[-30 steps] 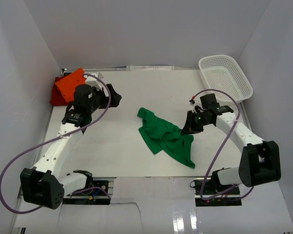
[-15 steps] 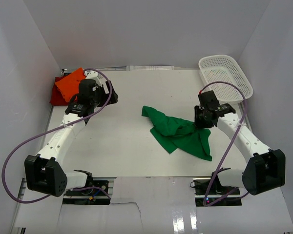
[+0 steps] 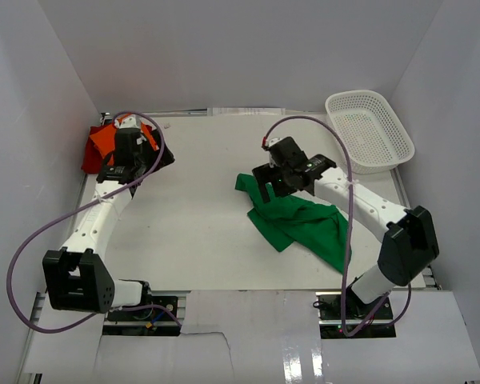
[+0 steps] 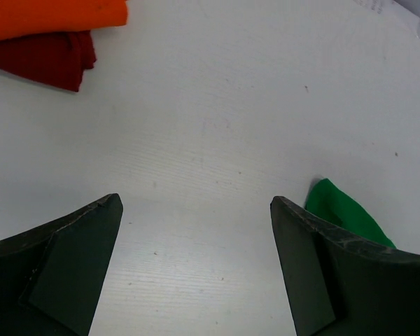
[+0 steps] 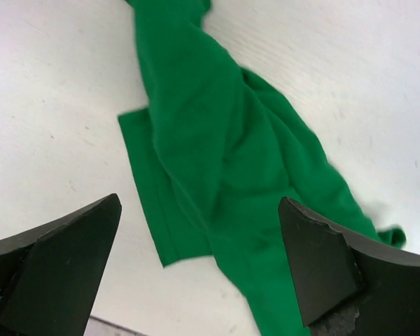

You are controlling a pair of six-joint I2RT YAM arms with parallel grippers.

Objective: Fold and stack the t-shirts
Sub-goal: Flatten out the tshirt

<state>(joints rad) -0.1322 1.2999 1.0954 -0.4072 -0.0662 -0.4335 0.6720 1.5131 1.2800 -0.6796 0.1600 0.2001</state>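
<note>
We see the orange shirt (image 3: 104, 142) stacked on the red shirt (image 3: 90, 157) upper left; the green shirt (image 3: 304, 226) lies crumpled mid-frame, ours to fold. Left gripper (image 4: 196, 203) and right gripper (image 5: 199, 206) gape wide, empty.

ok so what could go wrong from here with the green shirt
1. The green t-shirt lies bunched in overlapping folds under the open right gripper. A pinch here may catch several layers, so it would not spread flat.
2. The left gripper hovers, open, close to the folded orange t-shirt on the dark red t-shirt. A careless swing might disturb that stack.
</note>
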